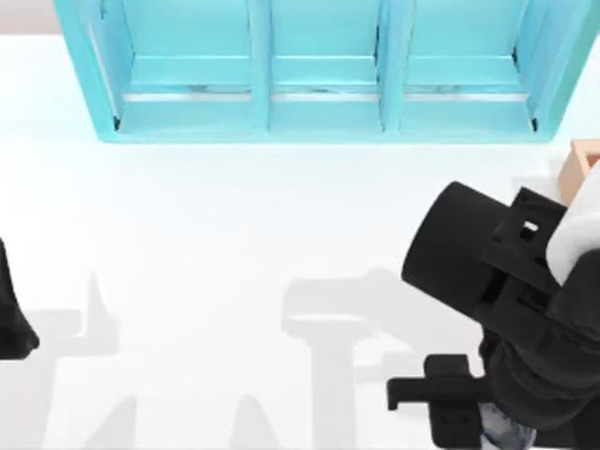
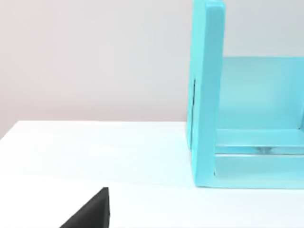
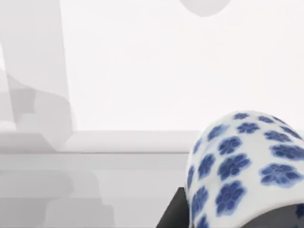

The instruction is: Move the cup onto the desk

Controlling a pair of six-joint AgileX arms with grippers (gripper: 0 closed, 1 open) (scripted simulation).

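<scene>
The right gripper point(image 1: 487, 427), low at the table's right, holds the cup point(image 3: 242, 171) clamped above the desk point(image 1: 234, 234); it should lower it gently and upright onto bare tabletop before releasing.

desk point(image 1: 234, 216): smooth white top, plain, faint sheen, soft grey shadows lie on it. cup point(image 3: 242, 166): glazed ceramic look, glossy white with blue flower print, smooth wall. shelf unit point(image 1: 319, 70): teal, painted-looking, smooth panels, slight gloss, and a pale reflective strip along each compartment floor. right arm point(image 1: 487, 272): black housing, matt plastic look, smooth rounded casing with blocky brackets. left arm point(image 1: 11, 319): same matt black at the table's left edge. box point(image 1: 583, 164): tan, wood-like, matt, at the right edge.
</scene>
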